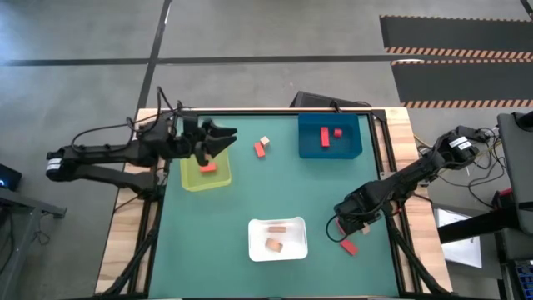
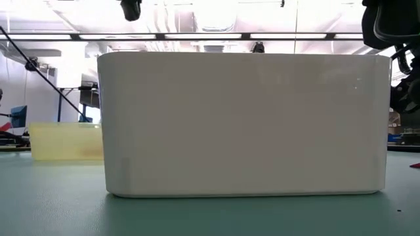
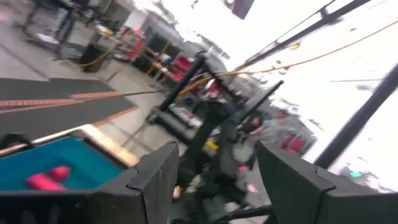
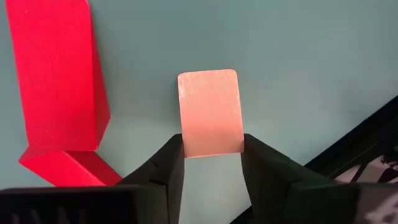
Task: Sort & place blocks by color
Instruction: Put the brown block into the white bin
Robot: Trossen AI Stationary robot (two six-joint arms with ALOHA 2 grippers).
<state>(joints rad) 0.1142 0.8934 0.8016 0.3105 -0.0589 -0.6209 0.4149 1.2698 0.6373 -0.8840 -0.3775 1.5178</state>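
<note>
- Right gripper (image 4: 211, 163): low over the mat near the table's right front corner, fingers set either side of a tan block (image 4: 209, 112) and seemingly touching it; block lies flat on the green mat (image 1: 333, 192).
- Red block (image 4: 59, 74): just beside the tan one, untouched.
- Left gripper (image 1: 218, 140): fingers apart, nothing between them, hovering above the yellow-green tray (image 1: 190, 179), which holds one orange-red block (image 1: 206, 167).
- Blue tray (image 1: 312, 147): two red blocks inside.
- White tray (image 1: 296, 247): two tan blocks inside.
- Loose pair mid-table (image 1: 261, 147): one red, one pale.
- Step in hand: securing the tan block. Next: firm the grip, lift clear, carry to the white tray.
</note>
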